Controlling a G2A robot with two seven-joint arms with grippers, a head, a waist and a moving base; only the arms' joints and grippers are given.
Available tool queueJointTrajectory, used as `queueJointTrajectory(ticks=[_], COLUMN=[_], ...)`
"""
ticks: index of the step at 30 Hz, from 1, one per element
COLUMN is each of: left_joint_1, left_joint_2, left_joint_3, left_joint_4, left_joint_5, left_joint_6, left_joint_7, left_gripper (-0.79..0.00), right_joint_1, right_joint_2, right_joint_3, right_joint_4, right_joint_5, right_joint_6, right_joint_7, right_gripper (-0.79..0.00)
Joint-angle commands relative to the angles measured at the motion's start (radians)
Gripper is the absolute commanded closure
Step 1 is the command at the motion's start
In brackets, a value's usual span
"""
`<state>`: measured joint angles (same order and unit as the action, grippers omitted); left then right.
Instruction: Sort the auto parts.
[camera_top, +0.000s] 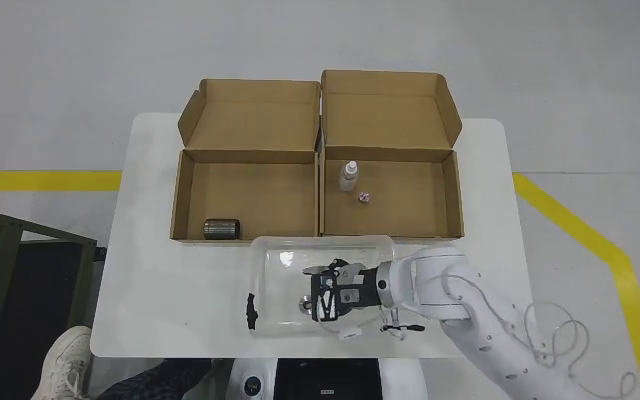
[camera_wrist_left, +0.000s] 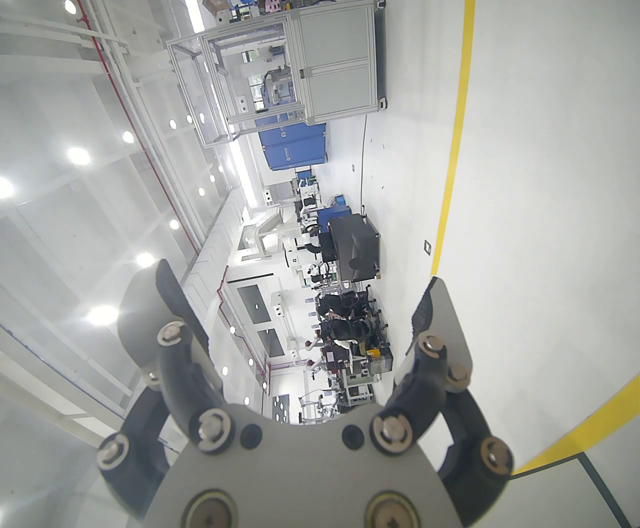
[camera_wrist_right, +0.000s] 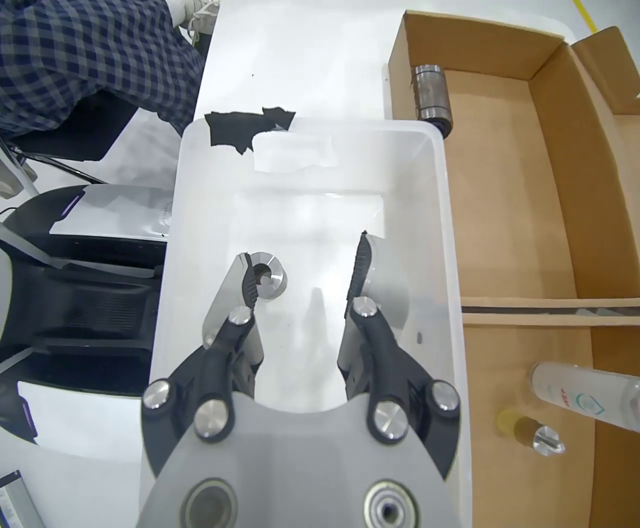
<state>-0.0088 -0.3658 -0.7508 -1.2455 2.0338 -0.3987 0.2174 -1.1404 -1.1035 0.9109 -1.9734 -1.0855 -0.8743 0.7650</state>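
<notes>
Sorting step: I read this as the pick out of the clear bin (camera_top: 300, 241); nothing is held.
Right gripper (camera_wrist_right: 305, 247): fingers part open and empty, above the bin, pointing to 9 o'clock in the top view.
Metal part (camera_wrist_right: 268, 281): small round silver piece lying flat on the bin floor, bore facing up.
Key relation: in the wrist view the part lines up with the finger (camera_wrist_right: 247, 282) on the 6 o'clock (robot) side. I can't tell whether they touch, or how far the fingers are above the part. The far finger stands well apart from it.
Long axis: none in plan since it's round, so I judge wrist yaw doesn't matter. What matters is going down as far as is still needed, with a nudge toward 6 o'clock to centre it before closing.
Risk: if the fingers are still above the part, closing from here would shut them on air rather than pinch it square.
Left gripper (camera_wrist_left: 300, 275): released, empty, aimed out into the room, away from the table. The right arm is clearly the nearer one.
Left box (camera_top: 180, 200): at 11 o'clock from the gripper; a dark cylinder (camera_top: 223, 228) lies in its 7 o'clock corner.
Right box (camera_top: 455, 195): at 1 o'clock; holds a bottle (camera_top: 347, 176) and a small fitting (camera_top: 366, 197).
Destination: I can't tell which box this part belongs in.
</notes>
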Motion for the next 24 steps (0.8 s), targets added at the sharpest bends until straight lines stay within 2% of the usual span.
queueJointTrajectory(ticks=[1, 3, 6, 14, 19, 24], left_joint_1=[0.000, 0.000, 0.000, 0.000, 0.000, 0.000], left_joint_2=[0.000, 0.000, 0.000, 0.000, 0.000, 0.000], left_joint_3=[0.000, 0.000, 0.000, 0.000, 0.000, 0.000], left_joint_4=[0.000, 0.000, 0.000, 0.000, 0.000, 0.000], left_joint_5=[0.000, 0.000, 0.000, 0.000, 0.000, 0.000], left_joint_6=[0.000, 0.000, 0.000, 0.000, 0.000, 0.000], left_joint_7=[0.000, 0.000, 0.000, 0.000, 0.000, 0.000], left_gripper=[-0.785, -0.785, -0.785, -0.785, -0.785, -0.785], right_joint_1=[0.002, 0.005, 0.012, 0.030, 0.052, 0.073], right_joint_2=[0.000, -0.001, -0.003, -0.008, -0.014, -0.022], right_joint_3=[-0.014, -0.026, -0.048, -0.095, -0.125, -0.156], right_joint_4=[0.005, 0.009, 0.023, 0.049, 0.088, 0.127], right_joint_5=[-0.020, -0.035, -0.058, -0.072, -0.071, -0.063], right_joint_6=[0.010, 0.020, 0.031, 0.041, 0.054, 0.060], right_joint_7=[0.016, 0.023, 0.032, 0.034, 0.034, 0.033], right_gripper=[-0.379, -0.391, -0.489, -0.570, -0.579, -0.625])
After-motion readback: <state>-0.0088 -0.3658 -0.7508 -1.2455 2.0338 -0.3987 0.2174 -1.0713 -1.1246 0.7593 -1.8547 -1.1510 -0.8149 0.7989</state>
